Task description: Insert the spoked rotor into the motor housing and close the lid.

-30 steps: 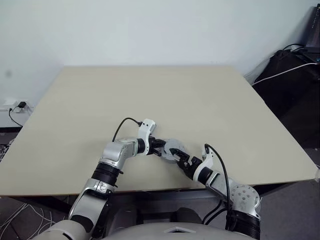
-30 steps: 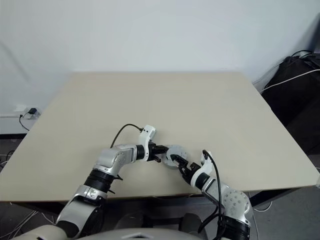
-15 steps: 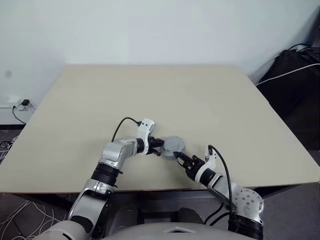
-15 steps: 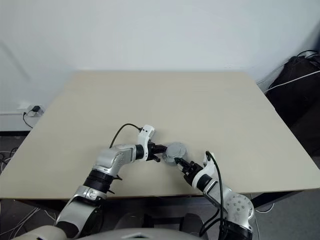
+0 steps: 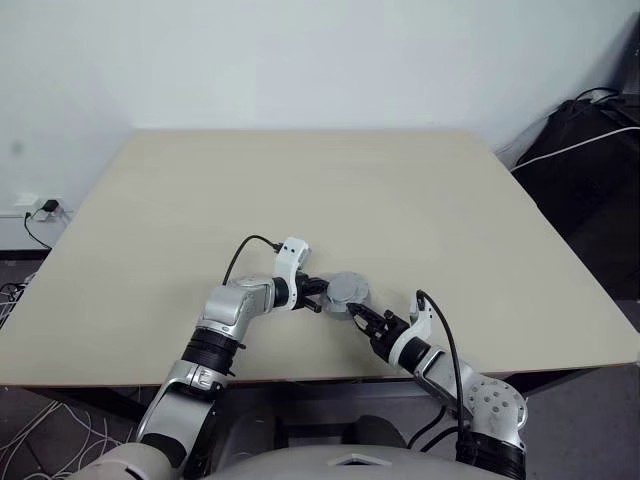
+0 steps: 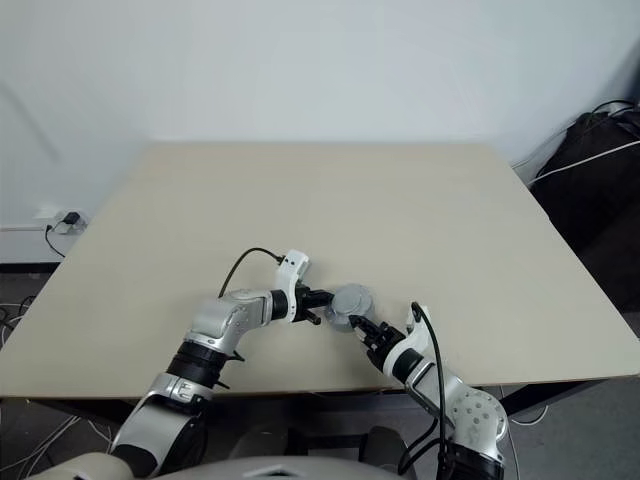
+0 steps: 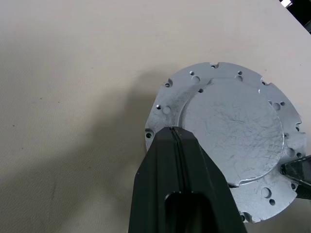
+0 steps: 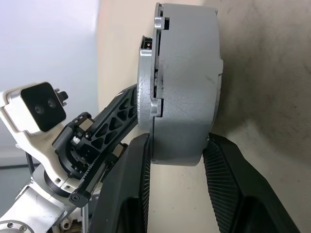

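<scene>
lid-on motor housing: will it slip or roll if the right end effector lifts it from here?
Probably rigid and heavy for its size: the motor housing looks like solid grey metal. Its smooth faces may slip between the right end effector fingers. Flat and squat, so unlikely to roll.

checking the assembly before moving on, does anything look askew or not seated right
Yes. In the right wrist view, the lid is not flush on the motor housing: a gap shows along the seam. The right hand grips the assembly's lid and underside.
</scene>
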`<state>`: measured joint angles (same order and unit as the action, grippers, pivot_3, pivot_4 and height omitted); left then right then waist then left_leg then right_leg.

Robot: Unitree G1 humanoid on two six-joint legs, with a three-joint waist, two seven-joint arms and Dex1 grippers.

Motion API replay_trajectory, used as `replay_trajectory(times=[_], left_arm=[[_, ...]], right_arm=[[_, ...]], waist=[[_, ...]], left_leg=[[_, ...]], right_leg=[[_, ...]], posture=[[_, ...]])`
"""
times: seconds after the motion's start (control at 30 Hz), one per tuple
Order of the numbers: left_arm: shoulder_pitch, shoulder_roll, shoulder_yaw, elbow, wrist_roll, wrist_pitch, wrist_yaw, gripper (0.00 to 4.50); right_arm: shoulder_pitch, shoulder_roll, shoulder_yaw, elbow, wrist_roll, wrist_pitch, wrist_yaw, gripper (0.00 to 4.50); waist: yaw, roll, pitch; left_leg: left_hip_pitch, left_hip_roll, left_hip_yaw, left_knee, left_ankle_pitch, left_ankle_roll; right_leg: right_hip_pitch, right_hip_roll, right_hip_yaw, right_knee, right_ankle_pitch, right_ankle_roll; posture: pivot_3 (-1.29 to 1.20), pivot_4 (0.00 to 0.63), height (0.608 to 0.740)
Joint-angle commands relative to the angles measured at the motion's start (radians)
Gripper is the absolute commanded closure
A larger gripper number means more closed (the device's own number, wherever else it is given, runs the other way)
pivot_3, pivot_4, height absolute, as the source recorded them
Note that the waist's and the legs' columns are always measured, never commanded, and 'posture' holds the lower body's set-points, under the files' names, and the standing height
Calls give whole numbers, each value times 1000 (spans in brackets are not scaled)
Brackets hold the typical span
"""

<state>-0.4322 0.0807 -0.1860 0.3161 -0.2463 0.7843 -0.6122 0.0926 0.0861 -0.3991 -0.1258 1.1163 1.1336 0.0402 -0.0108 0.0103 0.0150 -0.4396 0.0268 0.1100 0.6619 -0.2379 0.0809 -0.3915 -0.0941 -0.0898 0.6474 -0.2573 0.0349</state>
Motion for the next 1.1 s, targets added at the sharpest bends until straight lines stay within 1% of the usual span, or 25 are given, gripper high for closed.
replay_trajectory(times=[0.03,0.1,0.3,0.4,0.5,0.6,0.67,0.73,0.83,0.93,1.03,1.1], left_arm=[[7,-26,-21,-31,-22,5,-23,4500],[14,-34,-7,-44,-30,-9,-19,4500],[57,-86,98,-143,-73,-73,56,4500],[70,-165,247,-190,-99,-181,229,4500],[113,-215,355,-263,-131,-292,332,4500],[227,-248,417,-370,-248,-294,329,4500],[315,-264,443,-436,-362,-245,304,4500],[430,-255,456,-496,-510,-159,267,4500],[556,-232,440,-537,-641,-74,254,4500],[646,-232,421,-535,-749,-8,244,4500],[687,-242,402,-537,-854,23,226,3915],[699,-254,388,-536,-917,24,215,3270]], right_arm=[[-20,55,41,-56,66,-31,15,3195],[-17,53,45,-55,69,-35,14,3196],[-7,49,52,-52,78,-49,12,3196],[-2,46,58,-50,87,-67,11,3200],[2,43,64,-51,97,-83,13,3211],[0,39,70,-56,114,-96,10,3211],[-2,36,75,-61,124,-104,6,3211],[-10,36,74,-69,145,-114,-2,3211],[-26,33,82,-86,181,-121,-13,3211],[-48,32,106,-102,224,-124,-26,3211],[-63,28,134,-114,260,-123,-39,3211],[-71,20,155,-118,280,-119,-47,3211]], waist=[[0,0,0],[0,0,0],[1,0,0],[1,0,0],[-2,0,0],[-5,1,-1],[-3,2,-1],[-3,4,-3],[5,3,-1],[-1,5,0],[-7,6,1],[-11,7,1]], left_leg=[[0,0,0,0,0,0],[0,0,0,0,0,0],[0,0,1,0,0,1],[-1,0,1,1,0,1],[-1,0,1,1,0,2],[0,1,2,0,1,3],[-1,1,2,0,3,6],[0,0,3,0,2,7],[-2,0,3,3,0,7],[-2,0,4,5,-1,6],[-2,0,5,5,-1,6],[-2,0,5,4,-1,6]], right_leg=[[0,0,0,0,0,0],[0,0,0,0,0,0],[-1,0,1,0,0,1],[-1,-1,1,0,0,1],[-1,-1,2,0,1,1],[-2,1,4,1,1,1],[-2,1,3,1,1,1],[-2,1,3,1,1,1],[-2,0,2,-1,1,1],[-1,-1,3,-2,4,3],[-1,-2,4,-4,7,9],[-2,-2,4,-4,8,8]], posture=[[0,0,740],[0,0,740],[0,0,740],[0,0,740],[0,0,740],[0,0,740],[0,0,740],[0,0,740],[0,0,740],[0,0,740],[0,0,740],[0,0,740]])
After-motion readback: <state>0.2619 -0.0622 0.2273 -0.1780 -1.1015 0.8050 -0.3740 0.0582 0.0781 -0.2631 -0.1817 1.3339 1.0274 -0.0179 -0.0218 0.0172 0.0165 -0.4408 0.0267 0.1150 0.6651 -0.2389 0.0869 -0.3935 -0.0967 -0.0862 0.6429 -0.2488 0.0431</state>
